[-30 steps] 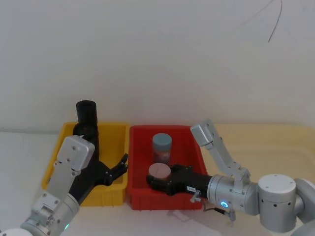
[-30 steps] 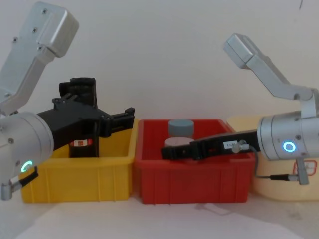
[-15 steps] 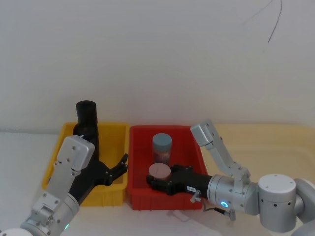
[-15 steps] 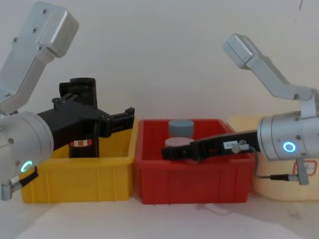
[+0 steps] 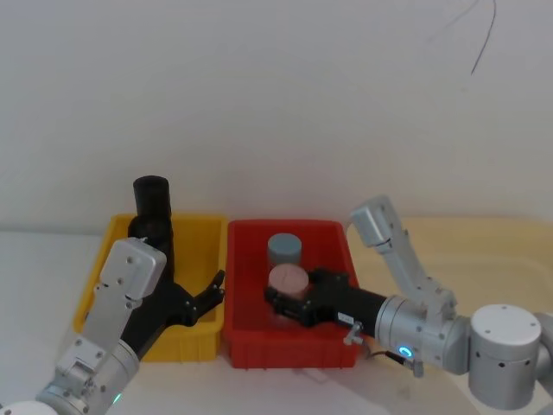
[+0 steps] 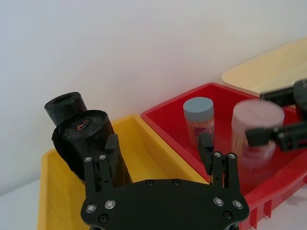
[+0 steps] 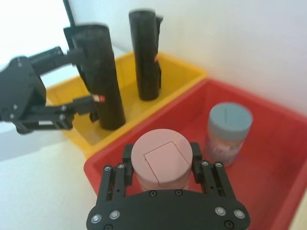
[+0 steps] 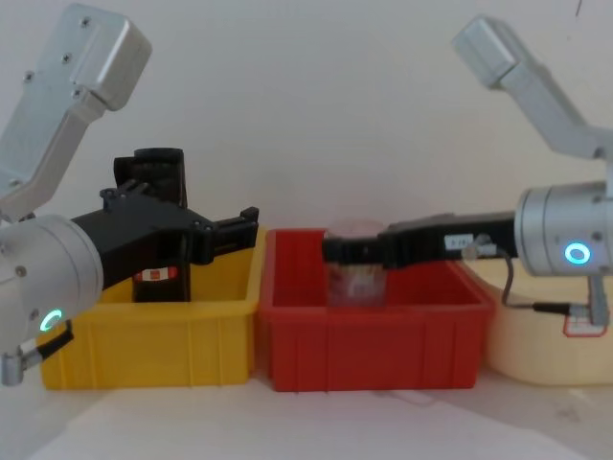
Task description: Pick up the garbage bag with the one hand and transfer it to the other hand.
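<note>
Most of the background is a plain white wall (image 5: 276,86), marked by one thin dark line (image 5: 484,35) at its upper right. Below it runs a white table (image 8: 306,426), and a cream-coloured tray (image 5: 484,246) lies on its right side. Two open bins sit close side by side in the middle, a yellow bin (image 8: 153,335) on the left and a red bin (image 8: 374,335) on the right.

The left gripper (image 6: 159,143), on the arm with the green ring, reaches over the yellow bin with its fingers spread wide. One finger (image 6: 111,148) sits close against the garbage bag (image 7: 103,72); whether they touch cannot be told. The garbage bag stands upright in the yellow bin, with its red-and-white label (image 7: 99,98) on its lower part. A second black roll (image 7: 144,52) stands near it, closer to the wall.

The right gripper (image 7: 160,155), on the arm with the blue ring, reaches into the red bin and pinches a pink-lidded jar (image 5: 288,279) upright between its fingers. A grey-lidded jar (image 5: 284,249) stands just beyond it.
</note>
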`<action>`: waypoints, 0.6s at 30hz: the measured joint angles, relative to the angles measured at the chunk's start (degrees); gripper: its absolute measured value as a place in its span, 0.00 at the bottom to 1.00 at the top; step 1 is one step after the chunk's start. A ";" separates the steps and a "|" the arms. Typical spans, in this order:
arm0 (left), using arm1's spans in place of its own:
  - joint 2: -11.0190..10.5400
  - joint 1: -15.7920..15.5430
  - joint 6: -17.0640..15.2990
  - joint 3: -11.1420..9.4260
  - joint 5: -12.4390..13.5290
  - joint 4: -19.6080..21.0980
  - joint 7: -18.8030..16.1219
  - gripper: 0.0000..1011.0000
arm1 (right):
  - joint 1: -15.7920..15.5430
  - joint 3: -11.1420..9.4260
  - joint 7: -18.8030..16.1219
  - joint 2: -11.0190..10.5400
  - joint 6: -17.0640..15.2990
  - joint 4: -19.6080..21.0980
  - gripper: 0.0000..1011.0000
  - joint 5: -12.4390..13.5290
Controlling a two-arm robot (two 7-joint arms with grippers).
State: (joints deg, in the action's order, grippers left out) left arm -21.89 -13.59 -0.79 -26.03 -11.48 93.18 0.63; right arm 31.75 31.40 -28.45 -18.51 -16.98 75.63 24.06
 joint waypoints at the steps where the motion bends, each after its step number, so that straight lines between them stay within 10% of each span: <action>1: 0.00 0.00 0.00 0.00 0.00 0.00 0.00 0.99 | -0.29 -0.35 0.45 -0.36 0.55 1.01 0.66 -0.03; 18: 0.00 0.00 0.00 0.00 0.00 0.00 0.00 0.99 | -3.38 -5.55 7.10 -4.28 4.56 11.26 0.66 -2.76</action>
State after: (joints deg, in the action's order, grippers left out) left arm -21.89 -13.59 -0.80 -26.02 -11.48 93.18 0.62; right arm 28.37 25.85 -21.35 -22.79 -12.42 86.89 21.29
